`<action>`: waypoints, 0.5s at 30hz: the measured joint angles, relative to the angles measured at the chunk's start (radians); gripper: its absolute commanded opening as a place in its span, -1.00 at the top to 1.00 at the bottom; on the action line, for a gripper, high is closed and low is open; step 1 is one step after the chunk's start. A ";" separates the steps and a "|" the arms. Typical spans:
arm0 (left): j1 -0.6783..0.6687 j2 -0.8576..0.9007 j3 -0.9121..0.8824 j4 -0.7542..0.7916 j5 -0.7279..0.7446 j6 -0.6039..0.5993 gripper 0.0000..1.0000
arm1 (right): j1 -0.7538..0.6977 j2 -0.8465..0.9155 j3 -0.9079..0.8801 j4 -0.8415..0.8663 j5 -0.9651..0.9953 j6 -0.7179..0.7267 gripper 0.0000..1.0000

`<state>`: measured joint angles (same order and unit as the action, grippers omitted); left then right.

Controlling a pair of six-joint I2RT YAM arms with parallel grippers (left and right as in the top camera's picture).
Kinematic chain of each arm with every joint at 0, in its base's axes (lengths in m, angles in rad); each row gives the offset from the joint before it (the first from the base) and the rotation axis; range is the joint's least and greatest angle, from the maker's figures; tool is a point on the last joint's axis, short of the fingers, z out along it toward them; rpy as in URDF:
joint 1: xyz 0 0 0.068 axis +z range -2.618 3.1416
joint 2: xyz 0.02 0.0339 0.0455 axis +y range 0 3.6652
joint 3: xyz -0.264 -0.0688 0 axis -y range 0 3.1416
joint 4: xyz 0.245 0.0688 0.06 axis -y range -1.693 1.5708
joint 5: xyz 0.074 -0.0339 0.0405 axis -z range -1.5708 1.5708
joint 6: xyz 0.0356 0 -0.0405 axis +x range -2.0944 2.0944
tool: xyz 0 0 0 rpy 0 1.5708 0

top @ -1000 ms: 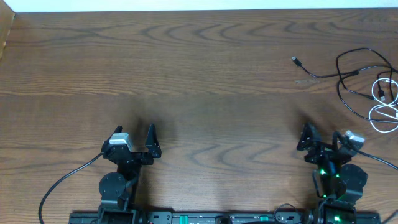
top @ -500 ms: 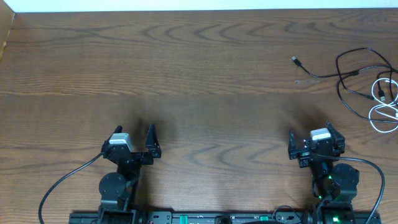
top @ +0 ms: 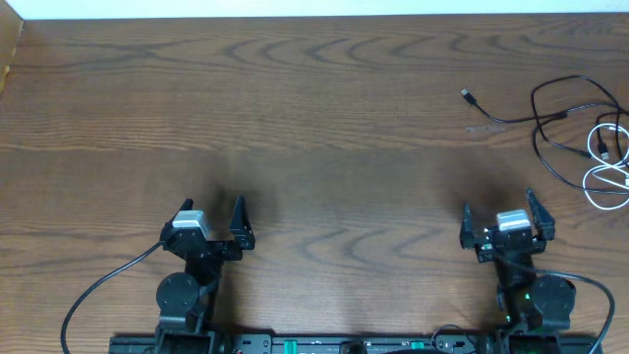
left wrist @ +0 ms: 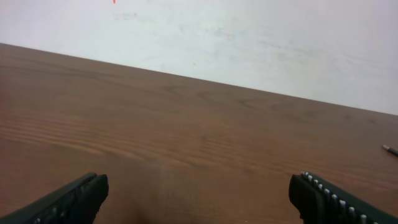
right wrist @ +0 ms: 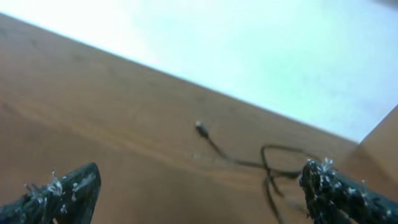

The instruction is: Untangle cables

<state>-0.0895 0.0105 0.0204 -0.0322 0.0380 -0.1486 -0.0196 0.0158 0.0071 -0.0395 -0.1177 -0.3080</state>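
Observation:
The black cable [top: 550, 116] lies in loops at the far right of the table, one plug end [top: 469, 96] stretched out to the left. The white cable [top: 607, 162] is coiled among its loops at the right edge. In the right wrist view the black cable [right wrist: 249, 163] shows blurred ahead; the white one is not visible there. My right gripper [top: 508, 221] is open and empty near the front edge, well short of the cables. My left gripper [top: 211, 221] is open and empty at the front left, far from them.
The wooden table [top: 295, 118] runs back to a white wall [left wrist: 249, 37]. Thick black cords from the grippers trail at the front left [top: 98, 290] and front right [top: 590, 285].
My right gripper has rolled about its own axis, still facing ahead. The left arm and the cables have not moved.

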 measured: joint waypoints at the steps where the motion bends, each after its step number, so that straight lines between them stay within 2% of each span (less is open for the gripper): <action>1: 0.000 0.000 0.000 0.000 0.000 0.000 -0.96 | 0.000 -0.004 0.000 0.002 0.001 0.000 -0.99; 6: 0.000 0.000 0.000 0.000 0.000 0.000 -0.96 | 0.005 -0.004 0.000 -0.003 0.037 0.033 -0.99; 12: 0.000 0.000 0.000 0.000 0.000 0.000 -0.96 | 0.005 -0.004 0.000 -0.010 0.249 0.291 -0.99; 15: 0.000 0.000 0.000 0.000 0.000 0.000 -0.96 | 0.005 -0.004 0.000 -0.010 0.278 0.343 -0.98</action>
<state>-0.0895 0.0105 0.0204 -0.0322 0.0380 -0.1486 -0.0147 0.0120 0.0071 -0.0490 0.1604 0.0349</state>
